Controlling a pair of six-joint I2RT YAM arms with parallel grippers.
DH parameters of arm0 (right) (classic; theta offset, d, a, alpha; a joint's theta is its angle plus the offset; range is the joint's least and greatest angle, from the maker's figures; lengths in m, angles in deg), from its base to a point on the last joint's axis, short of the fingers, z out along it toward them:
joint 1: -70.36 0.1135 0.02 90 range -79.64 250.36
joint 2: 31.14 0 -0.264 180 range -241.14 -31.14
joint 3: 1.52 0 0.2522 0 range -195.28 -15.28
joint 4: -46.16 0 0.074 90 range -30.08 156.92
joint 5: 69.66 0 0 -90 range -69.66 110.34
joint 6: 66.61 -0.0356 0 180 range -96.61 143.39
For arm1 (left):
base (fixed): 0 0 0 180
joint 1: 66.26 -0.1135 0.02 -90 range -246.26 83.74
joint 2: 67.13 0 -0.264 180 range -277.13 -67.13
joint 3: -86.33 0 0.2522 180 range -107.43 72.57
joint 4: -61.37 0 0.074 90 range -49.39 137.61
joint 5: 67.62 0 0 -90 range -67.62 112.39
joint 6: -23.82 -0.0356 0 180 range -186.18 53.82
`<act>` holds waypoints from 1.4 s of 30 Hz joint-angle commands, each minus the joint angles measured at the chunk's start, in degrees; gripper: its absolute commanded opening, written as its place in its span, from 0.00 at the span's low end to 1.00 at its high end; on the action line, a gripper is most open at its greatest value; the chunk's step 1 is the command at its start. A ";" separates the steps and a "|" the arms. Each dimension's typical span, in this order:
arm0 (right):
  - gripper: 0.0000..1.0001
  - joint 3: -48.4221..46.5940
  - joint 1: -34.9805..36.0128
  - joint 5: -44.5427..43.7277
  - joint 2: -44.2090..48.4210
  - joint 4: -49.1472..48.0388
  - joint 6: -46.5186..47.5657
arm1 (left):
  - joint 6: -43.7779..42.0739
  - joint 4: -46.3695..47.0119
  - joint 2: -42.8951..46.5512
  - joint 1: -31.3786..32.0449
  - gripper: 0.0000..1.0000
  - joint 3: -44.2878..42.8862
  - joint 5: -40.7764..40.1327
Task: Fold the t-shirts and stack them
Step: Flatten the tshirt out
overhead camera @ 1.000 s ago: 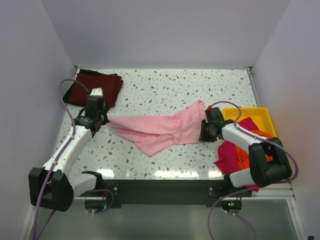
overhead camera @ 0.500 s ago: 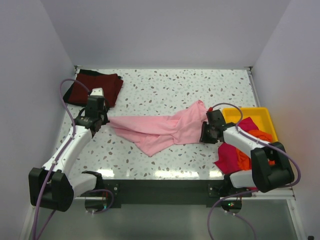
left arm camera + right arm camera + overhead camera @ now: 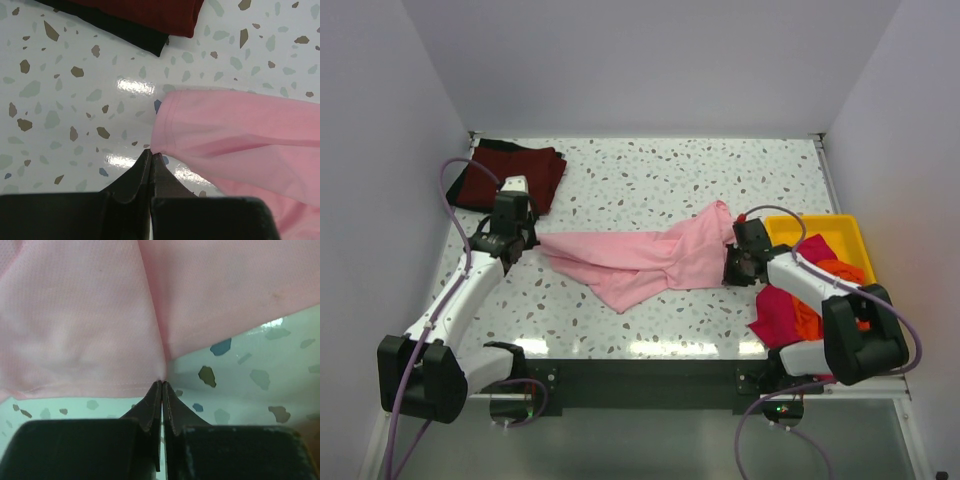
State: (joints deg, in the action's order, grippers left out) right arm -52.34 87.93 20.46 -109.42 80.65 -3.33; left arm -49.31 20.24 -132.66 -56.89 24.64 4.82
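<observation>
- Spanning the middle of the tabletop (image 3: 650,180) from near the left edge toward the right edge: pale pink t-shirt (image 3: 650,258), unfolded and rumpled. It is drawn out into a long band, and a loose flap sags toward the near edge.
- Left end effector (image 3: 151,156): fingers fully closed, no gap visible. The tips pinch the pink tee's left end right at the stitched hem corner. From the pinch the cloth fans out to the right and lies on the tabletop.
- Right end effector (image 3: 162,385): fingers pressed together, gripping the pink tee's right end at a hemmed edge. A sharp crease runs up from the tips into the fabric.
- Far left corner: dark maroon t-shirt (image 3: 510,175), folded and lying flat. The left wrist view shows the edge of a black t-shirt (image 3: 125,32) sticking out from beneath it. This stack is apart from the pink tee, with bare tabletop between them.
- Right edge: yellow tray (image 3: 830,230). A magenta t-shirt (image 3: 775,315) and a bright orange t-shirt (image 3: 807,320) are bunched together and unfolded. They spill from the tray over its near side toward the near right corner.
- The right arm covers part of that heap, so I cannot tell how the two tees overlap underneath it.
</observation>
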 commanded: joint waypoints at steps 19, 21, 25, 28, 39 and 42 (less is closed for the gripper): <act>0.00 -43.60 -6.13 -4.07 5.77 19.17 11.33 | -2.97 -0.47 -6.97 -1.02 0.00 -27.47 7.19; 0.00 -49.84 -6.31 -4.43 5.42 20.48 11.78 | -3.85 -4.32 -8.28 -1.28 0.00 -35.08 9.11; 0.00 -58.90 -6.57 -4.95 6.21 22.51 12.74 | -4.91 -8.57 -10.66 -1.28 0.00 -45.23 13.51; 0.00 -64.71 -6.49 -6.44 8.14 23.48 13.97 | -7.71 -9.80 -9.70 -1.28 0.00 -50.24 18.86; 0.00 -77.81 -6.49 -6.10 19.21 22.95 19.86 | -16.16 -16.30 -1.71 -1.28 0.00 -62.99 30.21; 0.00 -81.76 -6.49 -5.40 20.97 23.92 20.48 | -15.81 -17.44 0.31 -1.28 0.00 -65.53 30.31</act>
State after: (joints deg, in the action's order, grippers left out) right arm -130.35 81.59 14.91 -89.42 104.17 14.59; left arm -63.06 4.83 -135.57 -57.64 -36.49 32.41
